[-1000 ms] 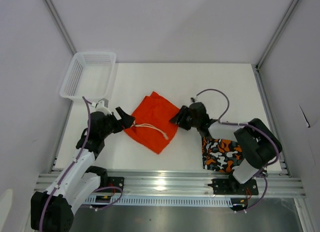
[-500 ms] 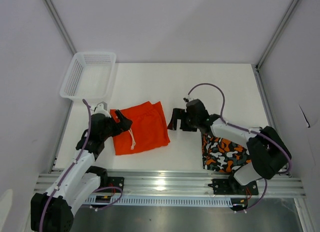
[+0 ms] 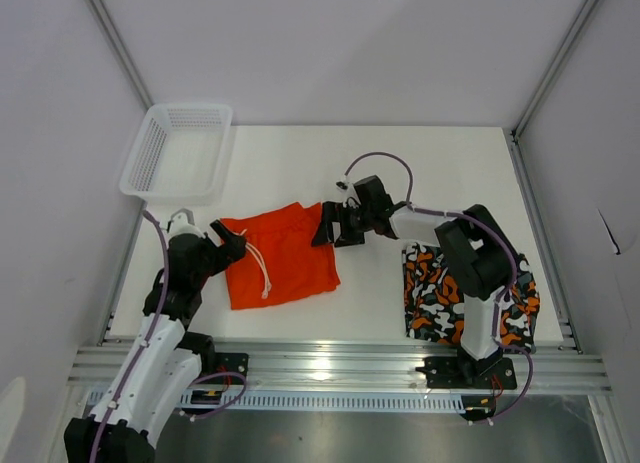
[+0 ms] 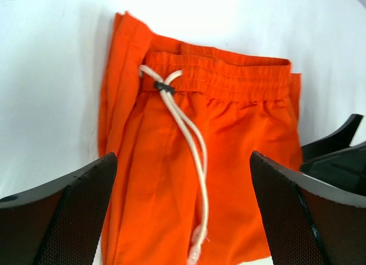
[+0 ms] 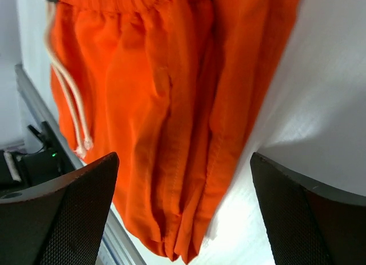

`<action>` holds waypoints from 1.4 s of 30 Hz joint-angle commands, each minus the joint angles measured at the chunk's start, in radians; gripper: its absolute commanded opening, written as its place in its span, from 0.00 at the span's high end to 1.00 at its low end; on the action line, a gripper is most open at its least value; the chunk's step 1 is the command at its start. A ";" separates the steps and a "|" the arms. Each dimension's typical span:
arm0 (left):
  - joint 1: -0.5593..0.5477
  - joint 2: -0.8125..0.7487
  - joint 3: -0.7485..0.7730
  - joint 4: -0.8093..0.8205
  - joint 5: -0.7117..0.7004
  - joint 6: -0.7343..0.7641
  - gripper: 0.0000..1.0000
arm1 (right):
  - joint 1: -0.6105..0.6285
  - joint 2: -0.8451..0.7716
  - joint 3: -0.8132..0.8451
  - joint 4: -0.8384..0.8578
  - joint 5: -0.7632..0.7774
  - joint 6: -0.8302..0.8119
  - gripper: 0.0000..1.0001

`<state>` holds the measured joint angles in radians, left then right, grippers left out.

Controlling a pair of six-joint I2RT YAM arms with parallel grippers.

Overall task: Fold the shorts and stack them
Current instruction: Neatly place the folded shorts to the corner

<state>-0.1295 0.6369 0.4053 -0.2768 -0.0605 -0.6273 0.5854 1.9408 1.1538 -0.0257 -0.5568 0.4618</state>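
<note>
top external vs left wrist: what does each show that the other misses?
Top external only: a white plastic mesh basket at far left, and blotchy orange, black, white and grey fabric shorts at near right. Left wrist only: the small black clip on the white drawstring, the gathered waistband. Both: plain bright orange fabric shorts lying flat, drawstring on top.

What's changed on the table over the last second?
The orange shorts, a second ago stretched as a diamond between both grippers, now lie flat and shifted left. The left gripper and right gripper are both open, holding nothing. The right gripper followed leftward to the shorts' right edge, and its arm swung over the patterned shorts. Those and the basket stayed put.
</note>
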 commanded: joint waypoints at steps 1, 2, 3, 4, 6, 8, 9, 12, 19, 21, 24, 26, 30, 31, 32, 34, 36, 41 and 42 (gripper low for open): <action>0.021 0.014 -0.046 0.001 -0.041 -0.023 0.01 | 0.002 0.059 0.040 0.050 -0.048 -0.012 0.01; 0.027 0.020 -0.054 0.011 -0.029 -0.023 0.01 | 0.005 0.073 0.043 0.053 -0.048 -0.017 0.01; 0.034 0.017 -0.063 0.020 -0.021 -0.023 0.01 | 0.008 0.079 0.044 0.056 -0.051 -0.018 0.08; 0.048 0.018 -0.083 0.042 -0.013 -0.022 0.01 | 0.008 0.084 0.047 0.059 -0.051 -0.015 0.15; 0.060 0.015 -0.101 0.056 0.008 -0.020 0.01 | 0.007 0.096 0.047 0.064 -0.054 -0.014 0.41; 0.065 0.015 -0.114 0.083 0.025 -0.014 0.01 | 0.007 0.104 0.047 0.066 -0.055 -0.014 0.51; 0.068 0.021 -0.118 0.088 0.034 -0.012 0.01 | 0.005 0.106 0.047 0.066 -0.054 -0.014 0.62; 0.071 0.032 -0.135 0.132 0.091 0.012 0.01 | -0.002 0.101 0.044 0.056 -0.040 -0.020 0.86; 0.076 0.032 -0.166 0.238 0.227 0.060 0.01 | -0.051 0.073 0.037 -0.014 -0.025 -0.066 1.00; 0.079 0.059 -0.161 0.264 0.248 0.066 0.01 | -0.074 0.061 0.035 -0.034 -0.015 -0.084 1.00; 0.087 0.127 -0.143 0.257 0.240 0.063 0.01 | -0.096 0.044 0.026 -0.056 -0.012 -0.110 1.00; 0.091 0.165 -0.137 0.272 0.266 0.064 0.01 | -0.101 0.038 0.023 -0.069 0.000 -0.126 1.00; 0.091 0.308 -0.128 0.361 0.320 0.046 0.01 | -0.104 0.046 0.021 -0.063 -0.006 -0.129 1.00; 0.091 0.334 -0.120 0.369 0.323 0.043 0.01 | -0.104 0.049 0.021 -0.060 -0.005 -0.129 1.00; 0.091 0.361 -0.109 0.379 0.324 0.041 0.01 | -0.104 0.050 0.020 -0.057 -0.012 -0.124 1.00; 0.091 0.424 -0.106 0.425 0.346 0.038 0.01 | -0.104 0.060 0.014 -0.037 -0.023 -0.117 1.00; 0.091 0.448 -0.114 0.462 0.361 0.023 0.01 | -0.104 0.064 0.011 -0.034 -0.028 -0.111 1.00; 0.091 0.474 -0.108 0.479 0.337 0.037 0.05 | -0.107 0.069 0.009 -0.020 -0.038 -0.100 1.00; 0.091 0.472 -0.103 0.475 0.318 0.037 0.07 | -0.107 0.069 0.007 -0.019 -0.041 -0.100 1.00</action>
<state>-0.0483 1.1004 0.2752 0.1768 0.2695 -0.5949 0.4782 2.0167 1.1751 -0.0582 -0.5919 0.3656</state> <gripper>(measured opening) 0.959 0.016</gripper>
